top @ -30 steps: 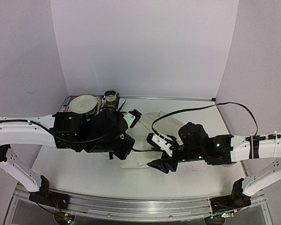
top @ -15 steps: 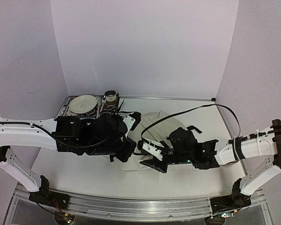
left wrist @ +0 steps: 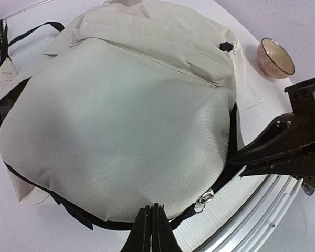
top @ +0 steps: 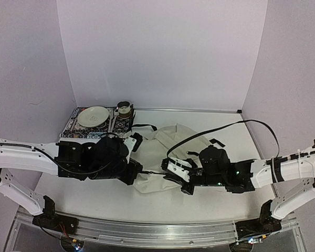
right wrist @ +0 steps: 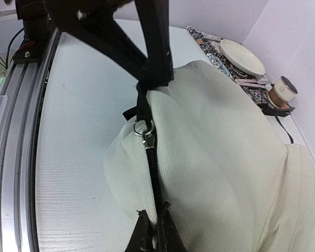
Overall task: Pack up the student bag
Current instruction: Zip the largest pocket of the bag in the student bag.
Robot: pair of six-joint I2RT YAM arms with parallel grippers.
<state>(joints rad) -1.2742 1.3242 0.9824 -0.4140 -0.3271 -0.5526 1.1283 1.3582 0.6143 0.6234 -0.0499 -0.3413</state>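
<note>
The student bag (top: 165, 152), a cream fabric backpack with black straps, lies flat mid-table between both arms. My left gripper (left wrist: 152, 211) is shut on the bag's near fabric edge, just left of the silver zipper pull (left wrist: 203, 200). In the top view the left gripper (top: 140, 169) is at the bag's left front corner. My right gripper (right wrist: 156, 216) is shut on the black zipper seam (right wrist: 152, 173), a short way below the zipper pull (right wrist: 145, 130). The zipper appears closed along the stretch between the two grippers. The right gripper (top: 171, 176) is at the bag's front edge.
A patterned mat (top: 73, 126) at the back left carries a white plate (top: 93, 116) and a cup (top: 124, 109). A small glass bowl (left wrist: 275, 56) stands to the right of the bag. The right arm's black cable (top: 220, 126) arcs over the bag. An aluminium rail (top: 147, 228) runs along the near edge.
The right gripper is in about the same spot at the bag's front edge as before. The left arm has pulled back toward the left, uncovering more of the bag.
</note>
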